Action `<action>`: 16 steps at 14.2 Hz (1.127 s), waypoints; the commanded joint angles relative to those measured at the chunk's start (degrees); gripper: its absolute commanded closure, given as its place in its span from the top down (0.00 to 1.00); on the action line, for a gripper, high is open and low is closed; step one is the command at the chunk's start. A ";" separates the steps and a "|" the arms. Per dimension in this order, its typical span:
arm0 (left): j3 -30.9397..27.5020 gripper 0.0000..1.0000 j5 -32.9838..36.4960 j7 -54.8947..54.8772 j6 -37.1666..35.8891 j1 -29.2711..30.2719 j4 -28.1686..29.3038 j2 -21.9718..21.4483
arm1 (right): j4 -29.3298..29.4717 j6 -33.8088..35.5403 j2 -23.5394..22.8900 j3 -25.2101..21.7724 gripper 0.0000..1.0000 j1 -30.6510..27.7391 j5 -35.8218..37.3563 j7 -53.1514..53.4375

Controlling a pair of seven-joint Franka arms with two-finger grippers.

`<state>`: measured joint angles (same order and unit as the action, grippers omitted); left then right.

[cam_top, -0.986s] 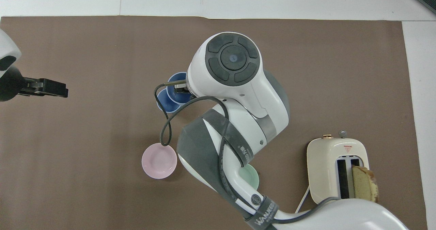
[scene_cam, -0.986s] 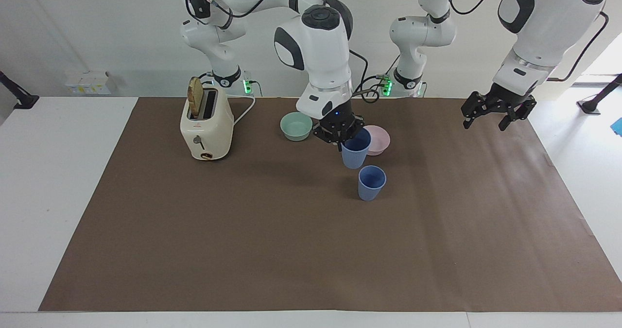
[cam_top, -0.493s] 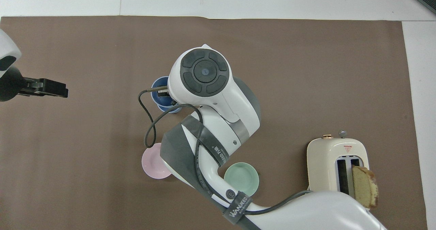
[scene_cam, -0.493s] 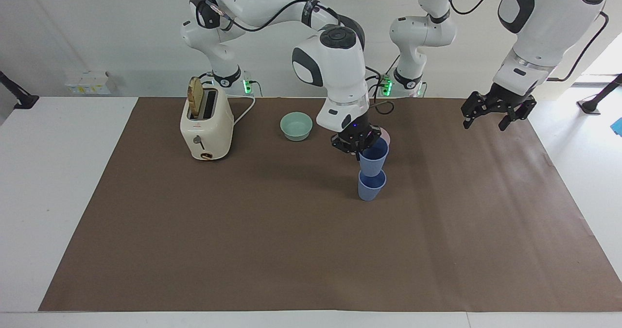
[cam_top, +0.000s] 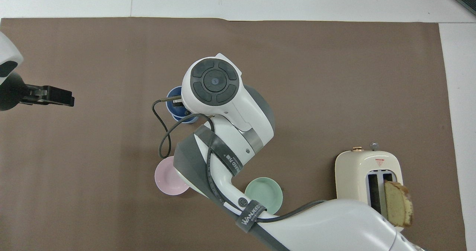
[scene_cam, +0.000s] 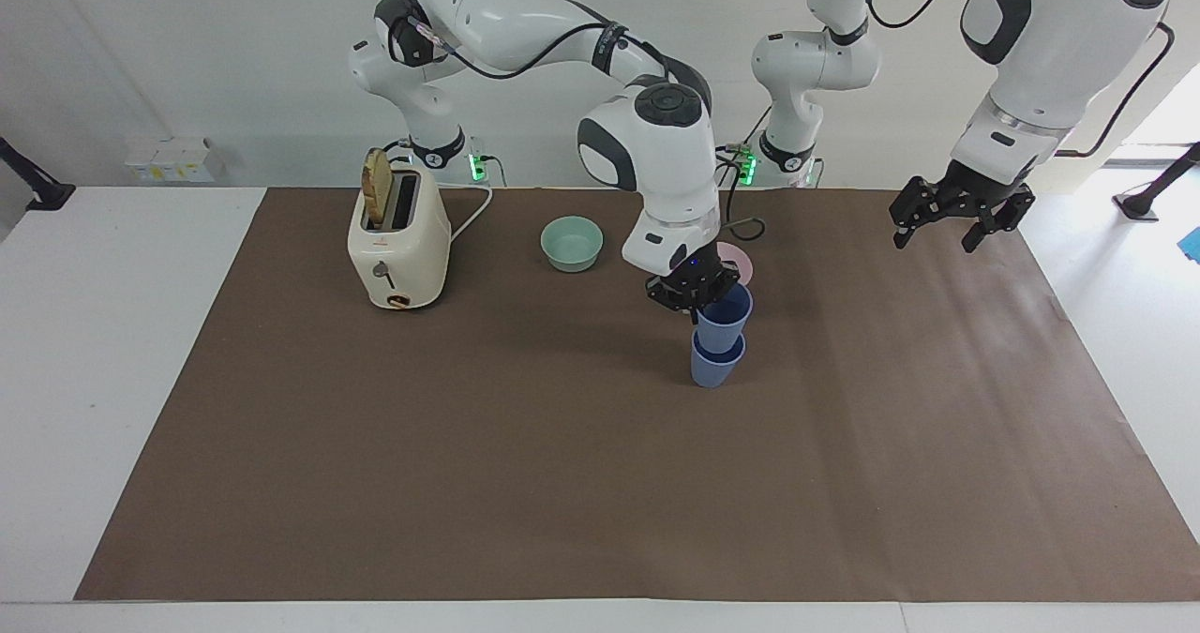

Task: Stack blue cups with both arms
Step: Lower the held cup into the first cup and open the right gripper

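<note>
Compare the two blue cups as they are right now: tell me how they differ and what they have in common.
The upper blue cup is gripped at its rim by the right hand, while the lower blue cup is free of any hand. The lower blue cup stands on the brown mat; the upper blue cup sits partly inside it, off the mat. Both are upright, handleless, and the same blue and shape. The left hand waits open near the table's edge.
</note>
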<state>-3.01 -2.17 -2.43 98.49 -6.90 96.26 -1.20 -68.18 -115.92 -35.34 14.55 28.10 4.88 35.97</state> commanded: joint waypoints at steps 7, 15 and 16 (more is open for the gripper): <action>0.37 1.00 -0.73 -0.73 -1.02 0.83 -0.90 0.41 | 1.03 -1.41 -2.37 0.39 0.08 0.82 1.89 2.79; 0.37 1.00 -0.73 -0.73 -0.93 0.83 -0.90 0.41 | 1.29 -1.07 -1.84 0.21 1.00 -0.23 2.77 2.53; 0.37 1.00 -0.73 -0.73 -1.02 0.83 -0.90 0.41 | 1.29 -0.45 -1.14 0.21 1.00 -0.67 2.68 2.53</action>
<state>-3.01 -2.17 -2.43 98.49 -6.90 96.26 -1.20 -67.84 -117.19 -36.97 14.30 28.36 6.04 36.75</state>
